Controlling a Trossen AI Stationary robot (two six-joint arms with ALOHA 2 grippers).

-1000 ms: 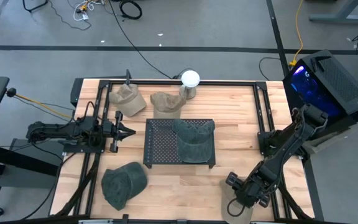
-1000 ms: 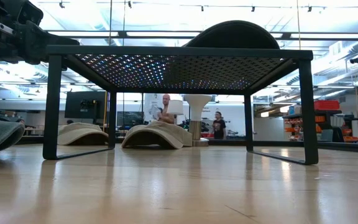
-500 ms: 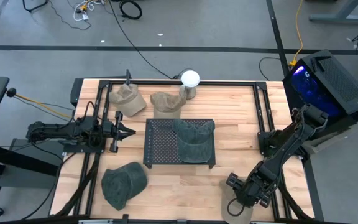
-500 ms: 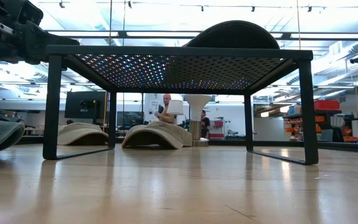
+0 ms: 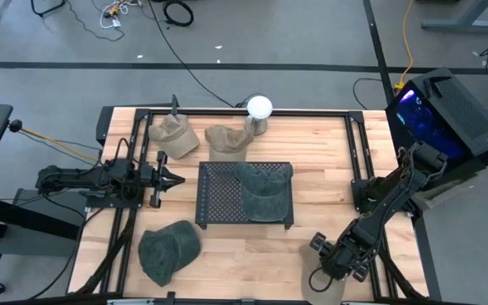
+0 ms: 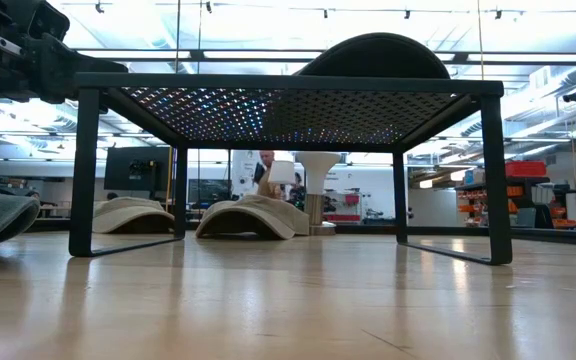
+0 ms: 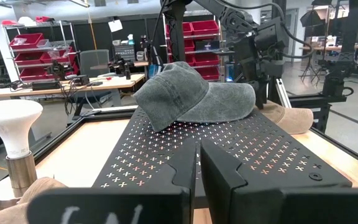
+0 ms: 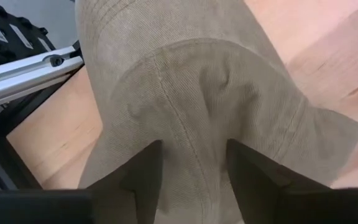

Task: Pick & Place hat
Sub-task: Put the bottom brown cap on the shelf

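Starting on your left, the left gripper (image 5: 169, 179) waits with its fingers (image 7: 166, 171) pressed together and nothing between them, aimed at the black perforated metal stand (image 5: 220, 196) just ahead of it. It looks parked there to leave the working side free. A dark green cotton cap (image 5: 166, 251) lies on the wood near that gripper, toward the table's front edge, and two tan caps (image 5: 174, 133) sit on the far side beside a white round-topped lamp (image 5: 259, 108).

The stand is the only raised surface you have. It carries one grey-green denim cap (image 7: 191, 98) on its half farther from the left gripper; the nearer half is bare mesh, probably where the next hat goes.

Move on to your right: the right gripper (image 5: 335, 268) is down at the front edge over the khaki cotton cap (image 8: 204, 118), your task hat. Its two fingers (image 8: 145, 171) straddle a fold of the crown with fabric bunched between them. The jaws are parted, and from the wrist view I cannot tell whether they have pinched the cloth yet. The cap rests flat on the table directly under that gripper.
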